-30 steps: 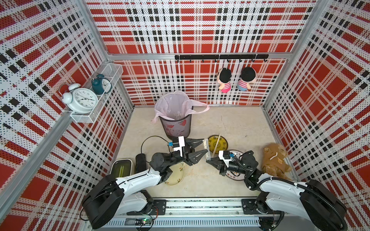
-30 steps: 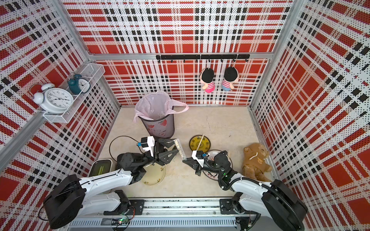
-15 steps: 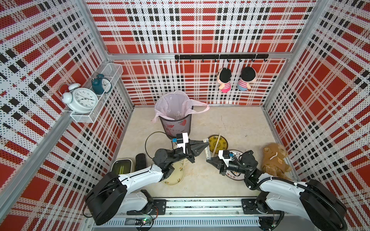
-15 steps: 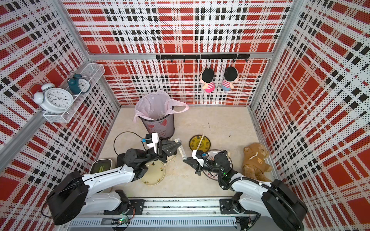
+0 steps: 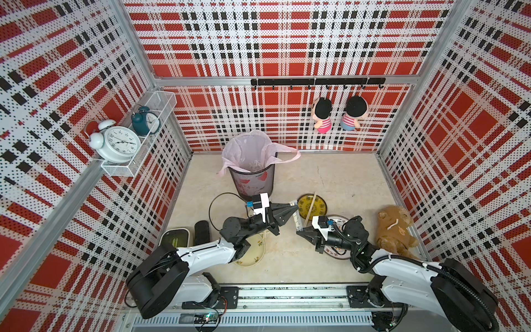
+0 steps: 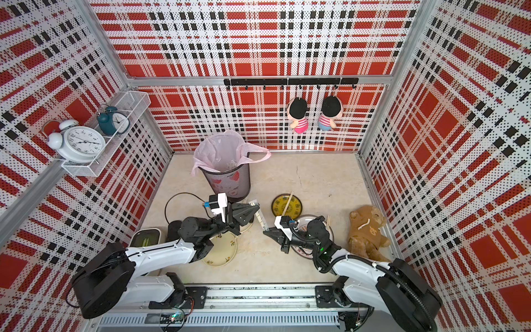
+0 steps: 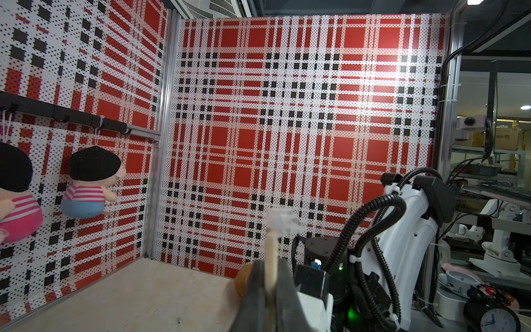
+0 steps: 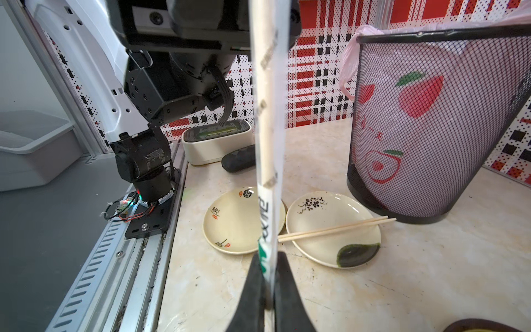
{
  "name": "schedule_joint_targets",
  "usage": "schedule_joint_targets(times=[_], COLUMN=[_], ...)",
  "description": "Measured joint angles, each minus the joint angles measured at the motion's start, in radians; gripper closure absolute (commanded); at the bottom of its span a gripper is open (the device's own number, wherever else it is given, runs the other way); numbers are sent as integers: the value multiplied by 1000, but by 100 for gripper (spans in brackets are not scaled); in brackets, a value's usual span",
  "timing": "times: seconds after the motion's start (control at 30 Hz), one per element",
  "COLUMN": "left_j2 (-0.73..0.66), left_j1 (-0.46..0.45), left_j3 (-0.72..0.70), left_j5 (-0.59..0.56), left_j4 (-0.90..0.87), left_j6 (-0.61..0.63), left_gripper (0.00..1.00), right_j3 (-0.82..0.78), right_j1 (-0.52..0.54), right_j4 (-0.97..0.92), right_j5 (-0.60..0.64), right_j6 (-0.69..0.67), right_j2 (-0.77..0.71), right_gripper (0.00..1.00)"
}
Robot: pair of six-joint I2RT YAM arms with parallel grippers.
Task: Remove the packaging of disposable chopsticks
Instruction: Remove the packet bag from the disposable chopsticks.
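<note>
One wrapped pair stands tilted between my two grippers in both top views. My right gripper [image 8: 267, 266] is shut on the packaging [image 8: 267, 115] at its green-logo end, well above the table. My left gripper [image 7: 271, 271] is shut on the other end, where a pale stick of the disposable chopsticks [image 7: 271, 247] shows between the fingers with crumpled plastic [image 7: 283, 220] beyond. In a top view the sleeve [image 5: 296, 218] runs from the left gripper [image 5: 295, 205] to the right gripper [image 5: 298, 230]. Bare chopsticks [image 8: 333, 228] lie across a cream plate [image 8: 330, 247], and another pair [image 5: 311, 207] lies on a yellow plate [image 5: 319, 207].
A mesh bin [image 5: 253, 178] with a pink bag stands just behind the left gripper. A teddy bear [image 5: 395, 230] lies at the right. A white box [image 5: 175, 237] and a black case [image 5: 202, 230] sit at the left. Cream plates [image 5: 250, 253] lie under the left arm.
My left gripper was open a second ago; it has moved onto the upper end of the wrapped pair and shut there. The right gripper has kept its hold and place.
</note>
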Motion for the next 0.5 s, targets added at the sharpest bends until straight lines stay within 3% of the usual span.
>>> schedule_joint_targets(times=[0.5], left_j2=[81], left_j1=[-21], left_j3=[-70], left_j5=[-45], left_j4=[159], left_j6=[-11], left_gripper=[95], right_j3=[2], right_j1=[0], right_j4=[-117], right_j5=[0], right_j6=[-4], right_j2=[-32], right_gripper=[100])
